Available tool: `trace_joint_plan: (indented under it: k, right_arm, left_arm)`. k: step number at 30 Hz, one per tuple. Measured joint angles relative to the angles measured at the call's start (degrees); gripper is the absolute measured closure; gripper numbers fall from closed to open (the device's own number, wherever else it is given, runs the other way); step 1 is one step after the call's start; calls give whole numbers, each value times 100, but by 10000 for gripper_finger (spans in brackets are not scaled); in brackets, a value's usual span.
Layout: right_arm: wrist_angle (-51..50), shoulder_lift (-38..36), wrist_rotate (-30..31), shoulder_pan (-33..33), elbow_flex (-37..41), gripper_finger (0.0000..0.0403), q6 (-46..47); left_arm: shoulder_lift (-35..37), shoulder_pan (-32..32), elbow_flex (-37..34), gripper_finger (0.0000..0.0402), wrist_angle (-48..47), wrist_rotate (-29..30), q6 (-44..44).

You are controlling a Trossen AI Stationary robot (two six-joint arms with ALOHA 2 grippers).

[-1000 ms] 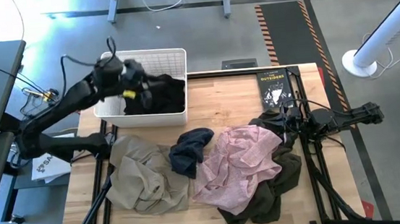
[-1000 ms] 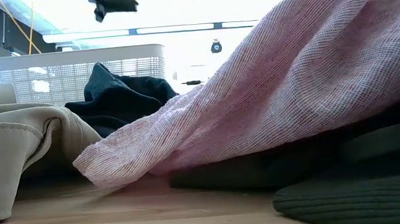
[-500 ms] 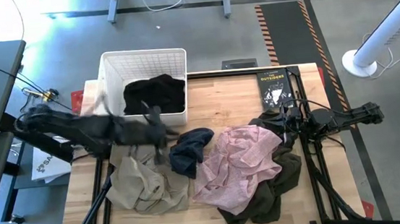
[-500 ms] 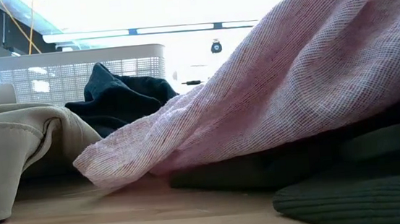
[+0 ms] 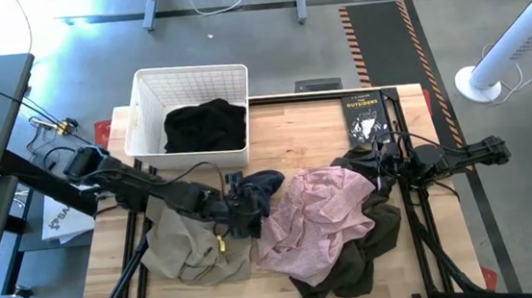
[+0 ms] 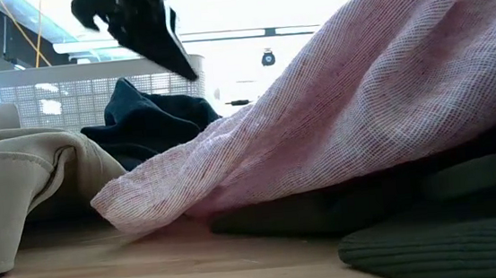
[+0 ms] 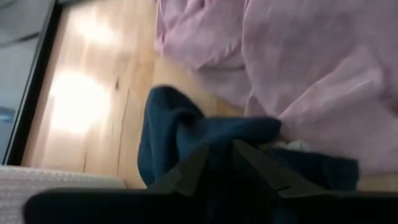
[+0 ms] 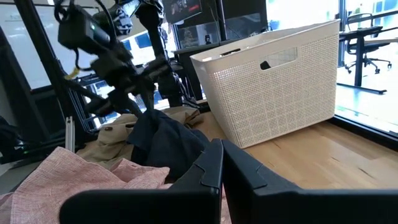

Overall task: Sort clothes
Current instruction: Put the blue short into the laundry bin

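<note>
Since the left gripper (image 5: pixel 235 203) hangs right over the small navy garment (image 5: pixel 259 196) in the high view, a clean pick, I judge, means dropping straight onto its raised crest and pinching only that fabric, clear of the pink shirt (image 5: pixel 315 217) touching its right edge and the khaki garment (image 5: pixel 189 235) on its left. A black garment (image 5: pixel 206 125) already lies in the white basket (image 5: pixel 144 82). The right gripper (image 5: pixel 375 163) waits beside the book (image 5: pixel 365 116). From table height, the left gripper (image 6: pixel 144 31) shows above the navy heap (image 6: pixel 142 117). Through the left wrist camera, the fingertips (image 7: pixel 189 171) stand narrowly apart, holding nothing, just over the navy folds (image 7: pixel 180 127). Past the right wrist, narrow fingers (image 8: pixel 211 165) face the basket (image 8: pixel 280 81).
</note>
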State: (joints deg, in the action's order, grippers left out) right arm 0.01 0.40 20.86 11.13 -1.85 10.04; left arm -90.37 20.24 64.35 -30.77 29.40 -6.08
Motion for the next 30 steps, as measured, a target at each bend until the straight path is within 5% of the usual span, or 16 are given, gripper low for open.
trace_joint_plan:
  k: [10, 17, 22, 28, 30]
  right_arm:
    - [0, 0, -2, -1, 1, 402, -1]
    - [0, 0, -1, -2, 0, 402, 0]
    - [0, 0, -2, -1, 0, 402, 0]
    - [0, 0, -2, -2, 0, 402, -1]
    - [0, 0, -2, -2, 0, 402, -1]
  left_arm:
    - [-483, -420, 1, 198, -488, -214, -976]
    - [-1393, -567, 1, 186, -485, -1023, -1330]
    - [-1933, -498, 36, 220, -293, -1143, -1334]
    - [-1814, -478, 8, 368, 47, -965, -1340]
    - [-1550, -479, -26, 381, 219, -1001, -1334]
